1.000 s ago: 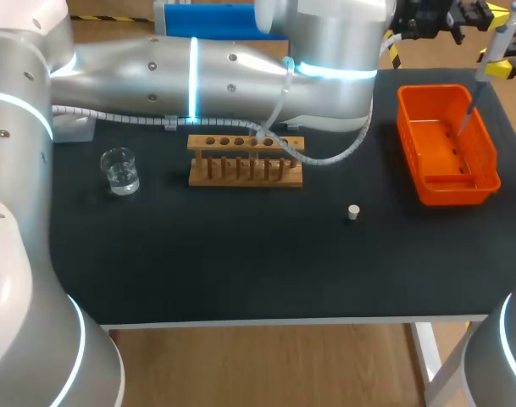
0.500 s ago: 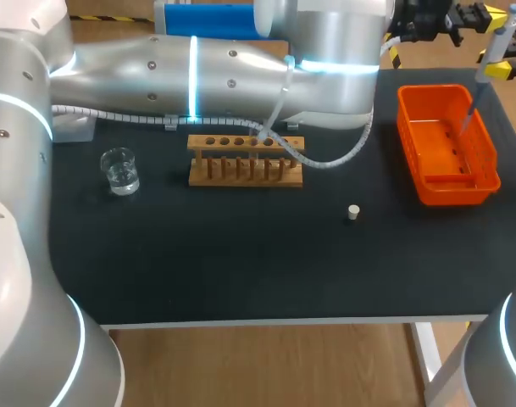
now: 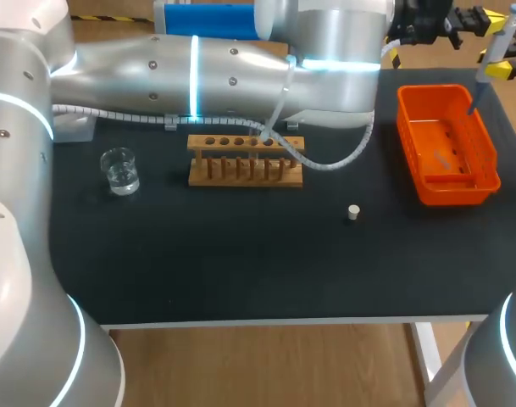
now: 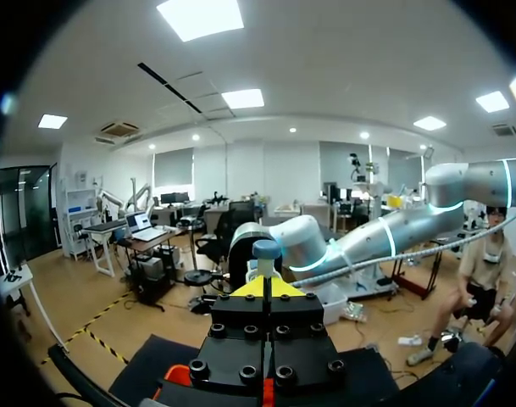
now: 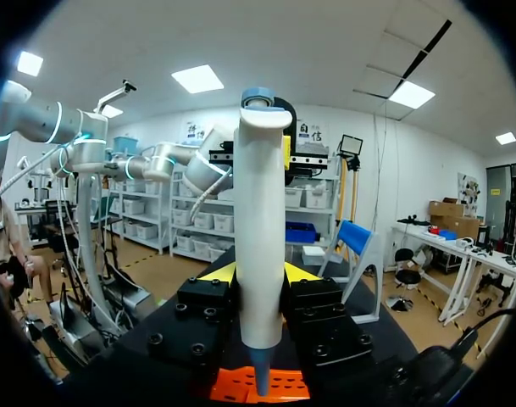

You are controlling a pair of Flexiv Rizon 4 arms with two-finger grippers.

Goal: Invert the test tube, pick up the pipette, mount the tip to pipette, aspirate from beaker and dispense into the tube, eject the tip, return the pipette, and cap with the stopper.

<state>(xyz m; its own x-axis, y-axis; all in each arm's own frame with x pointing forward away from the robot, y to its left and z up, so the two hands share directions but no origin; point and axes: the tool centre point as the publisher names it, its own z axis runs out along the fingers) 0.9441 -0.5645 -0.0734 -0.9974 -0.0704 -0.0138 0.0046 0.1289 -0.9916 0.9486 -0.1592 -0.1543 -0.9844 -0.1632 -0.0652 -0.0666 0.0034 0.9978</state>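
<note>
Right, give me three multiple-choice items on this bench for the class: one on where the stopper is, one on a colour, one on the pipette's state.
1. Where is the stopper?
A. on the table, between rack and basket
B. inside the basket
C. on the rack

2. What colour is the basket?
A. blue
B. orange
C. green

3. The pipette is:
A. lying in the basket
B. standing in the rack
C. gripped in the right jaws

Answers: A, it lies alone on the black surface, apart from both; B, its walls are orange; C, the right wrist view shows the jaws pressing it from both sides.
</note>
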